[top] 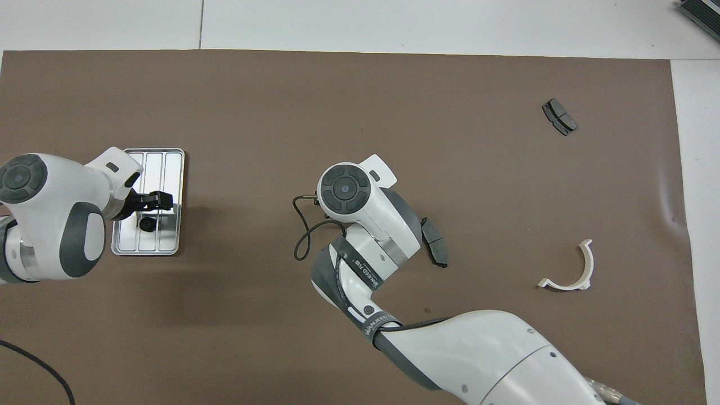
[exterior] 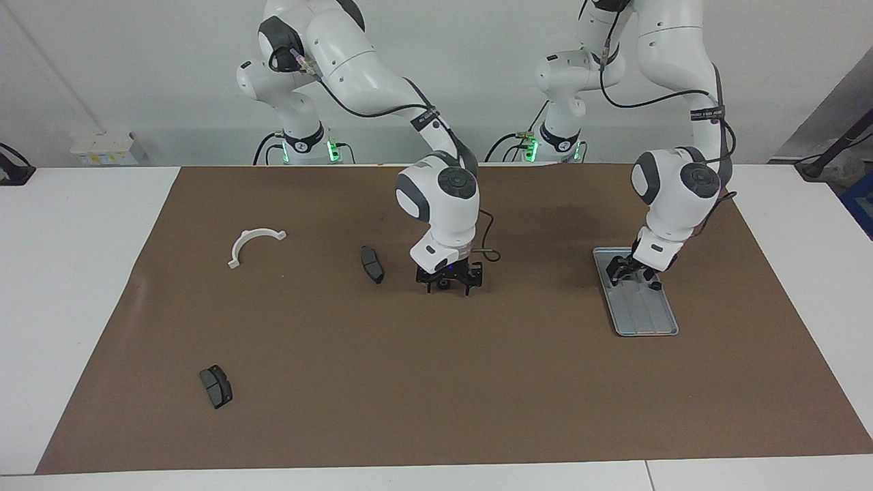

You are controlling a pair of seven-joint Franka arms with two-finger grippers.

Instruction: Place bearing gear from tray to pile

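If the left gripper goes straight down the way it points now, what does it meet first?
Most likely the floor of the tray, beside the small black gear. The left gripper points down over the tray's end nearer the robots, not yet above the gear; how much height remains between them is hard to judge.

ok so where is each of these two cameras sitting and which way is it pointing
Facing view: high across the table, looking back at both robots; whole arms and bases show, left gripper over the tray, right gripper low at mid-mat.
Overhead view: above the robots' end, looking steeply down; right forearm enters from below, left arm from the left, left gripper showing.
Both share the tray, white bracket and two brake pads, mirrored half a turn.
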